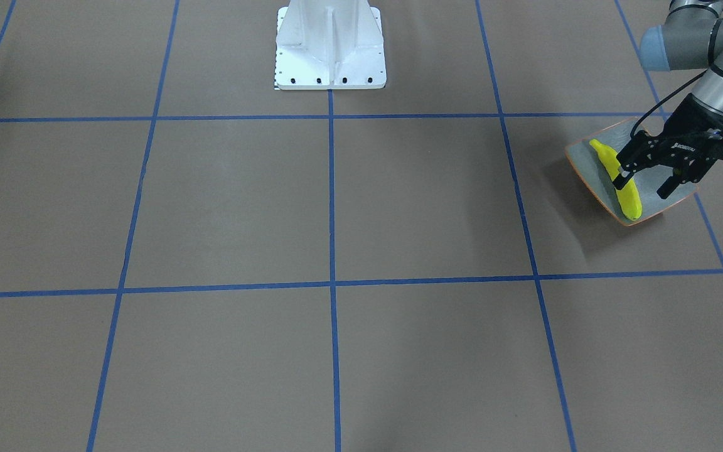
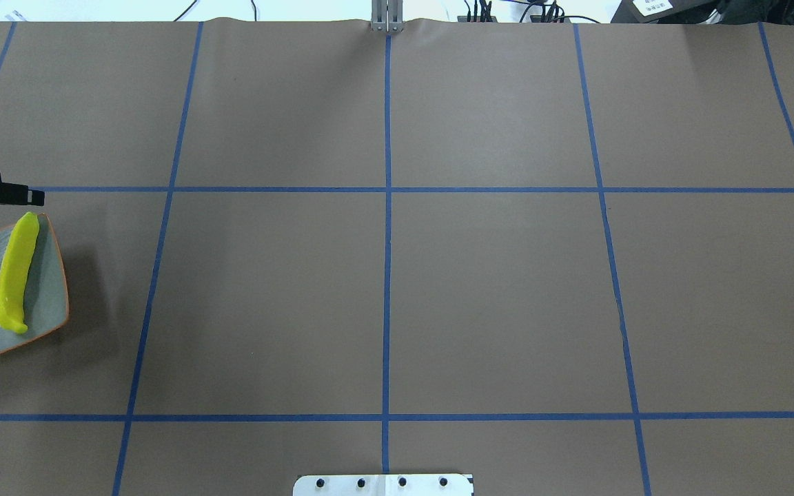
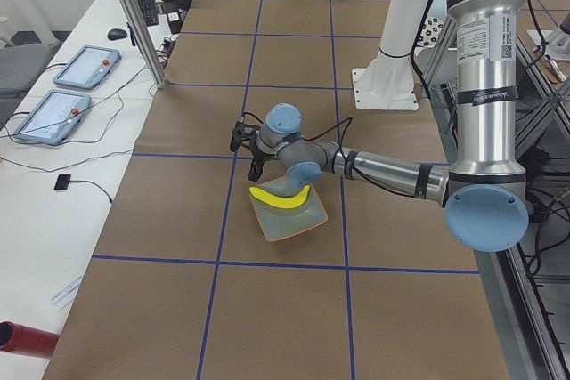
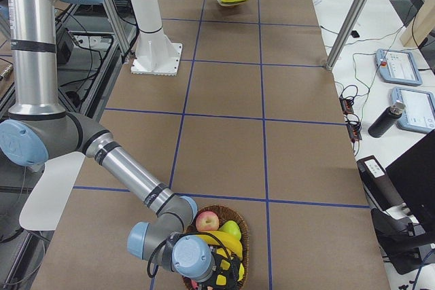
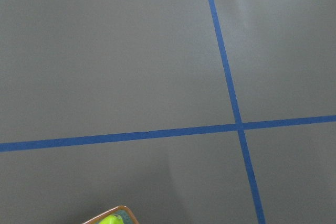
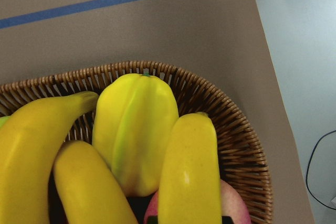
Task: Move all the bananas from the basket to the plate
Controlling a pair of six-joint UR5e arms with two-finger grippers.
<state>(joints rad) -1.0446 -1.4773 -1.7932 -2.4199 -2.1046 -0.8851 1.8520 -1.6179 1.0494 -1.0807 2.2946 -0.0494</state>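
Yellow already on grey-green: one banana (image 1: 629,198) lying loose on the plate (image 1: 587,166), just below the left gripper (image 1: 644,187). Fingers (image 1: 622,176) spread wide there, clamped on nothing, one tip crossing in front of the fruit. Seemingly about a quarter done. Left to move: three bananas (image 6: 191,171) crowded in the wicker basket (image 6: 236,145), right under the right gripper (image 4: 221,275), beside a yellow-green fruit (image 6: 136,129) and a reddish fruit (image 6: 233,203). Those fingers are partly open; cannot tell whether they are closing or gripping anything.

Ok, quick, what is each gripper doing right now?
Left gripper: open over the plate, holding nothing.
Right gripper: at the basket; partly open, whether closing or gripping anything cannot be told.
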